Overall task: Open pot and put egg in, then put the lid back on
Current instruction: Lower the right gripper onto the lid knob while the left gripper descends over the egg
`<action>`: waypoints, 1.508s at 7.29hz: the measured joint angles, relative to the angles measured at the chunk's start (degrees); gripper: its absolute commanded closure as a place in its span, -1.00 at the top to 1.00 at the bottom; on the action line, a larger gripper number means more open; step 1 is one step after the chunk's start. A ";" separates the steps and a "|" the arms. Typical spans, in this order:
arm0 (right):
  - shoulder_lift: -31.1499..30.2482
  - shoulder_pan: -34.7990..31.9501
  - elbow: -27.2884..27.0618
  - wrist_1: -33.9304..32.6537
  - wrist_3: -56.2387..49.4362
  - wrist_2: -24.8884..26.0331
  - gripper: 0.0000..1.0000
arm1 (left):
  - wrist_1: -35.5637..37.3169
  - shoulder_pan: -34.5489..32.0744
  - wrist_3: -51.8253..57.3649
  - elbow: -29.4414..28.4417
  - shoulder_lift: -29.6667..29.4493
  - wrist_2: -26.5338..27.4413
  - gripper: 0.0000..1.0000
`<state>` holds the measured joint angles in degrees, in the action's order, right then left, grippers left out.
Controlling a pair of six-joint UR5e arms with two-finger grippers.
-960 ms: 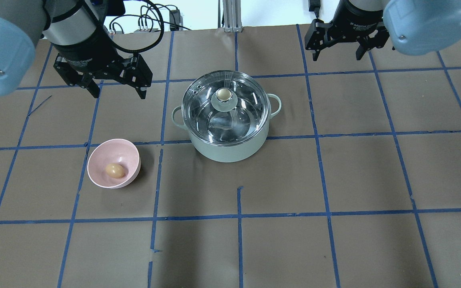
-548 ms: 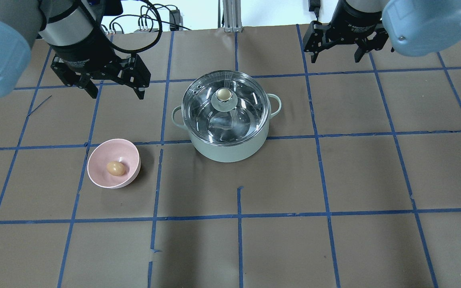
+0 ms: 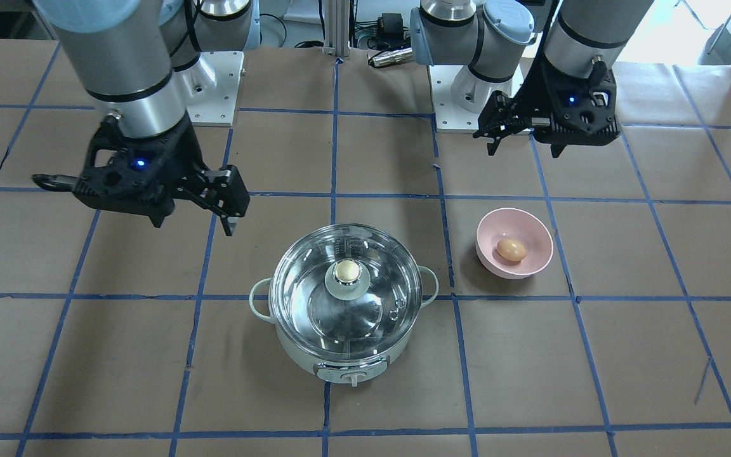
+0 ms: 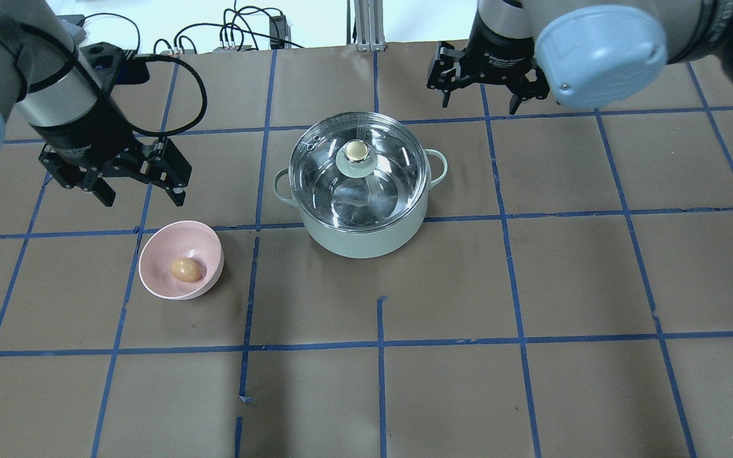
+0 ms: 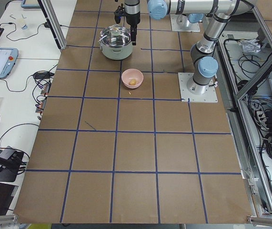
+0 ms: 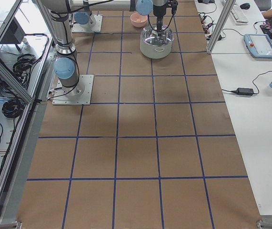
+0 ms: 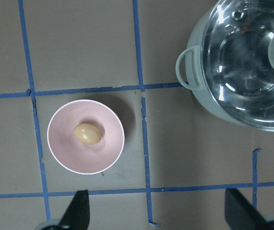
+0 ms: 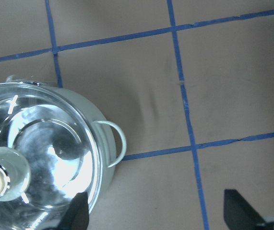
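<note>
The mint-green pot (image 4: 360,238) stands mid-table with the clear glass lid (image 4: 379,184) on it, and its beige knob (image 4: 356,151) faces up. The tan egg (image 4: 184,270) lies in a pink bowl (image 4: 150,280) to the pot's left. My left gripper (image 4: 144,198) is open and empty, hovering just behind the bowl. In the left wrist view the egg (image 7: 87,134) lies ahead of its fingers (image 7: 77,213). My right gripper (image 4: 481,105) is open and empty, high behind the pot's right side. The right wrist view shows the pot's handle (image 8: 115,143) and the lid (image 8: 45,153).
The table is brown paper with a blue tape grid (image 4: 379,343). Cables (image 4: 239,32) lie at the far edge behind the pot. The arm bases (image 3: 467,95) stand at the robot's side of the table.
My left gripper has moved left and toward the bowl. My right gripper has moved left, closer to the pot's far side. The pot, lid, bowl and egg have not moved.
</note>
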<state>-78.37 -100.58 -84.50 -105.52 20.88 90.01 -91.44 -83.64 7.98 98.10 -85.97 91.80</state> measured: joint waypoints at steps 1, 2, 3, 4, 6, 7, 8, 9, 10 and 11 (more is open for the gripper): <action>2.21 -3.04 0.26 -3.10 4.37 -0.01 1.00 | 4.44 2.37 2.81 4.45 0.19 -0.06 0.94; 4.55 -5.72 0.64 -6.08 8.18 0.01 1.00 | 11.03 4.95 5.46 10.18 0.06 -0.22 0.94; 6.89 -8.05 0.97 -8.94 11.53 0.07 1.00 | 19.21 7.54 7.49 16.48 -0.82 -0.37 0.95; 9.04 -10.07 1.29 -11.36 14.60 0.17 1.00 | 27.65 9.14 8.45 21.85 -2.88 -0.49 0.95; 12.22 -12.72 1.67 -14.77 19.27 0.46 0.90 | 37.10 8.29 8.93 26.05 -7.50 -0.45 0.95; 13.11 -13.39 1.71 -16.09 20.54 0.57 0.78 | 39.05 7.24 8.99 26.40 -8.68 -0.42 0.95; 13.46 -13.68 1.66 -16.63 21.01 0.67 0.78 | 40.19 6.60 9.04 26.44 -9.56 -0.40 0.95; 13.51 -13.79 1.52 -16.72 20.78 0.81 0.71 | 40.88 6.36 9.04 26.43 -10.26 -0.38 0.95; 13.47 -13.82 1.40 -16.62 20.00 0.94 0.56 | 41.40 6.36 9.01 26.40 -10.77 -0.36 0.95; 13.38 -13.83 1.26 -16.37 19.27 1.01 0.44 | 41.74 6.41 8.99 26.39 -11.15 -0.37 0.95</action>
<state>-64.99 -114.41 -83.24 -121.89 40.15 91.01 -49.70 -77.23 16.97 124.49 -97.12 91.43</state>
